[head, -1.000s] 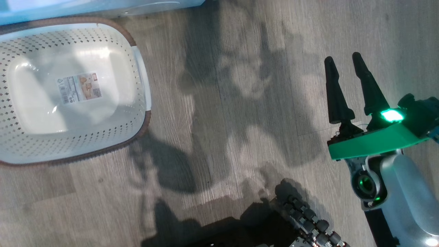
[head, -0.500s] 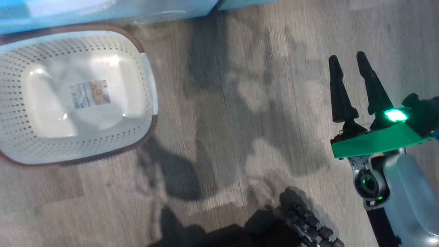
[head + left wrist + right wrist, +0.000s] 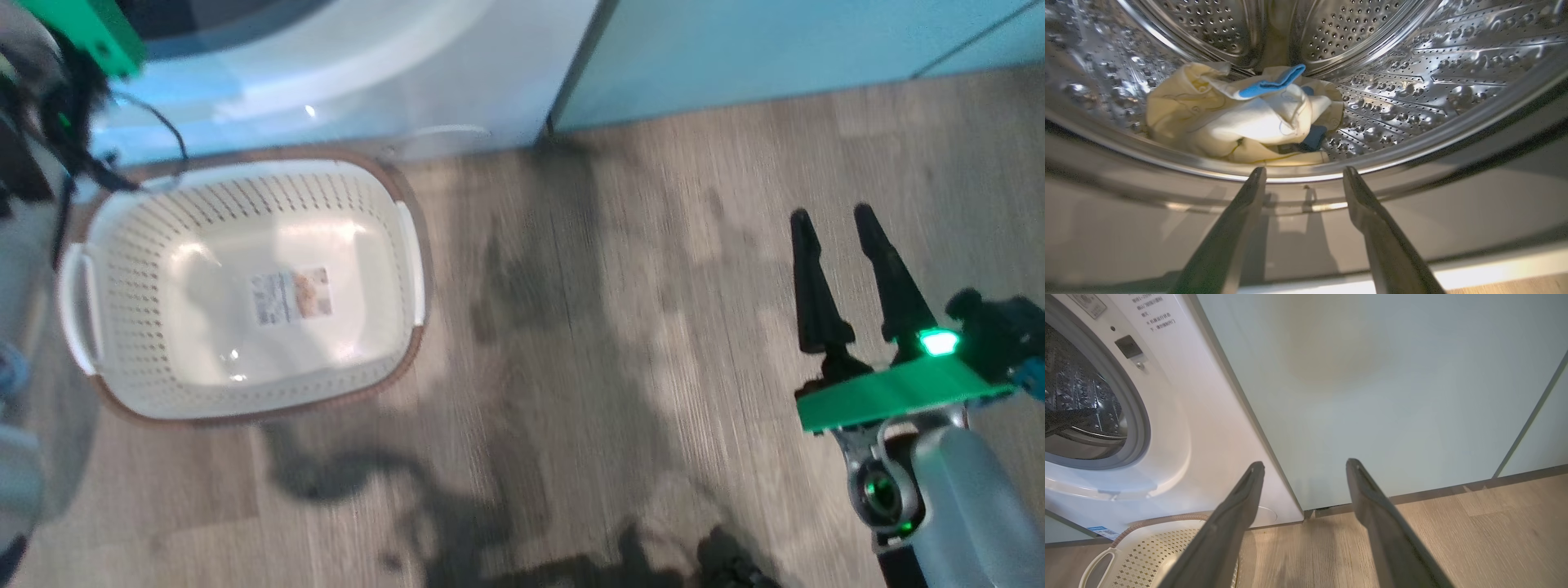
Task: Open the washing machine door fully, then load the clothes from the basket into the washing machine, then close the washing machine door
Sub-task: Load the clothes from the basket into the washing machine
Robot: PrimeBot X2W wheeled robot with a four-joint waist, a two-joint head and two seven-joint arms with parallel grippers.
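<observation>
The pale yellow clothes [image 3: 1229,122] with blue trim lie in a heap inside the steel drum of the washing machine [image 3: 1412,61]. My left gripper [image 3: 1304,171] is open and empty, its tips at the grey door seal just outside the drum's lip. The cream basket [image 3: 392,343] stands on the floor in front of the washing machine [image 3: 392,57], with just its label inside. My right gripper [image 3: 833,220] hovers open over the floor, right of the basket. The machine's opening [image 3: 1081,396] is uncovered. A blurred grey curve [image 3: 33,343] at the left edge may be the washing machine door.
Pale teal cabinets [image 3: 775,49] stand right of the washer, also ahead of my right gripper [image 3: 1305,463] as cabinets [image 3: 1372,396]. Wooden floor [image 3: 612,327] stretches between basket and right arm. The basket's corner [image 3: 1139,555] shows low left in the right wrist view.
The whole head view has shifted: the camera has tilted up, bringing the washer front, cabinets and part of my left arm into it. The basket stays empty; the right gripper stays open.
</observation>
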